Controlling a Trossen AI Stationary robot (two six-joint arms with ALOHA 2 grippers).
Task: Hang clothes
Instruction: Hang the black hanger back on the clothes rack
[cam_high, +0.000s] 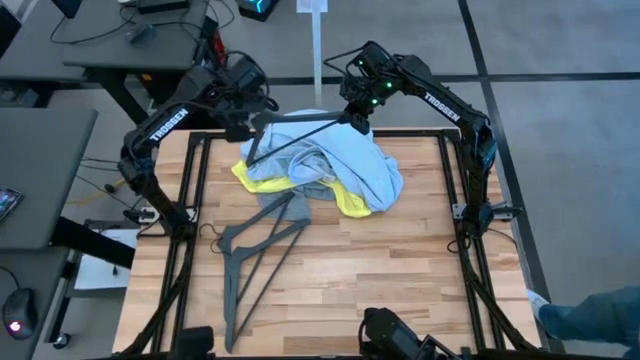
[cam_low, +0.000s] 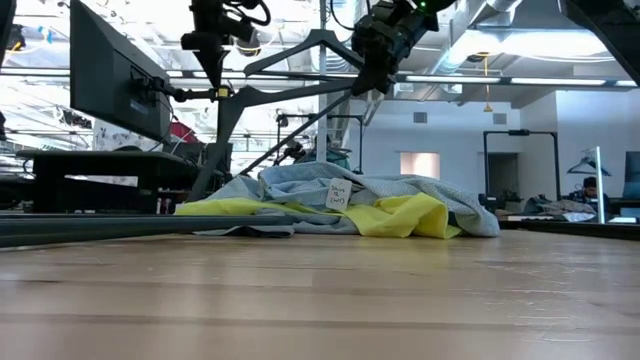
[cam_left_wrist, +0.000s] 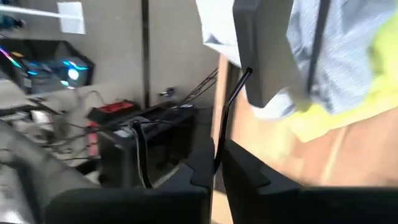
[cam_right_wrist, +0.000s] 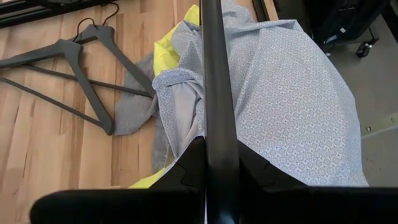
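Left gripper (cam_left_wrist: 216, 163) pinched on hook of raised hanger (cam_high: 290, 135); right gripper (cam_right_wrist: 210, 163) clamped on its bar. Clothes (cam_high: 340, 170) heaped at table's (cam_high: 400, 270) far middle, beneath hanger. Soft, light, floppy, likely tangled; best taken at blue shirt's collar or shoulder.

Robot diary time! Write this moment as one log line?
left hand: shut on hanger hook | right hand: shut on hanger arm, held above table | clothes: piled on table, none hung | spare hangers: flat on table
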